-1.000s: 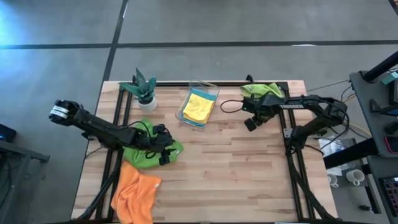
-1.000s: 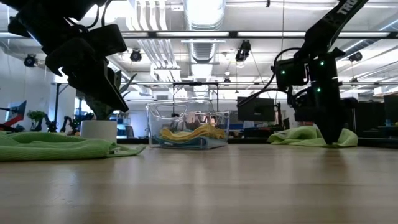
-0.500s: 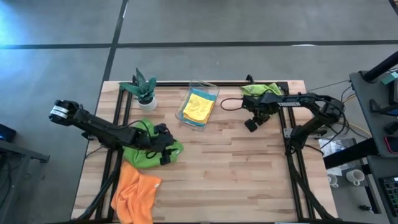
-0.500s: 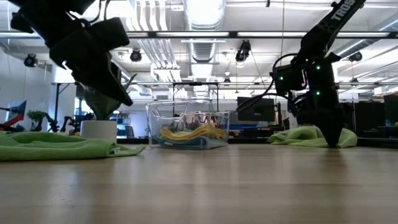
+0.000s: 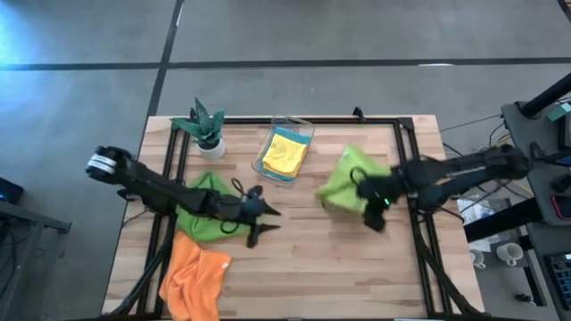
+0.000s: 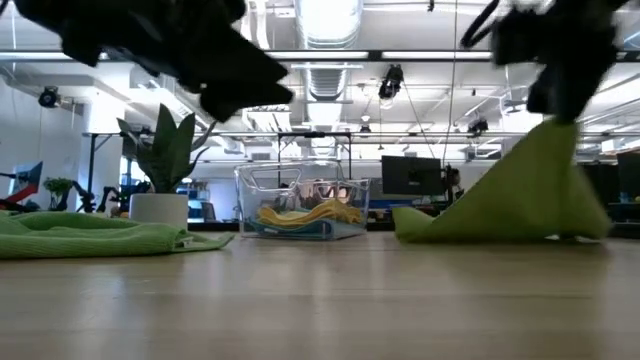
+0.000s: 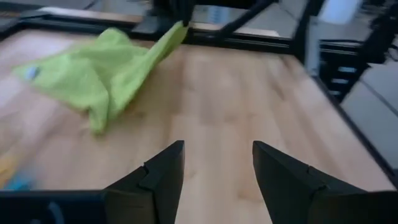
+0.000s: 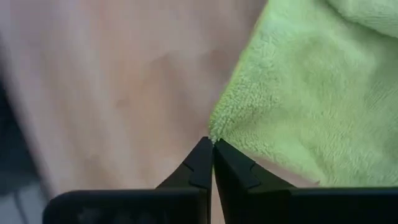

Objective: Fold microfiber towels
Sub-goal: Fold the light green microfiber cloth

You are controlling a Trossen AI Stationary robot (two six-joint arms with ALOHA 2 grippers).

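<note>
My right gripper [image 5: 366, 194] is shut on a lime green towel [image 5: 343, 181] right of the table's middle. The towel stands up like a tent [image 6: 520, 195]. Over the table's left half my left gripper [image 5: 264, 224] hangs open and almost level, nothing between its fingers [image 7: 217, 163]. It is just right of a darker green towel [image 5: 198, 217], which lies flat under that arm. An orange towel [image 5: 194, 276] lies at the near left. A yellow towel [image 5: 285, 153] lies in the clear bin [image 5: 302, 129]. My right gripper pinches the lime green towel's edge at a corner [image 8: 216, 132] between its two fingertips; one layer or several, I cannot tell. The fingers come from above, slanting down. The held part [image 6: 555, 125] is lifted, and the towel slopes down from it to its lower edge [image 6: 420, 228] on the table.
A small potted plant [image 5: 207, 125] stands at the far left. The black frame rails [image 5: 412, 178] run along the table's left, right and far sides. Bare wood [image 5: 321, 267] fills the near middle and near right.
My right gripper has swung from the far right corner toward the table's middle and near edge, rising and tipping. It has drawn the lime green towel along, lifting one end into a tent. My left gripper has tipped up toward level and moved right, off the darker green towel.
</note>
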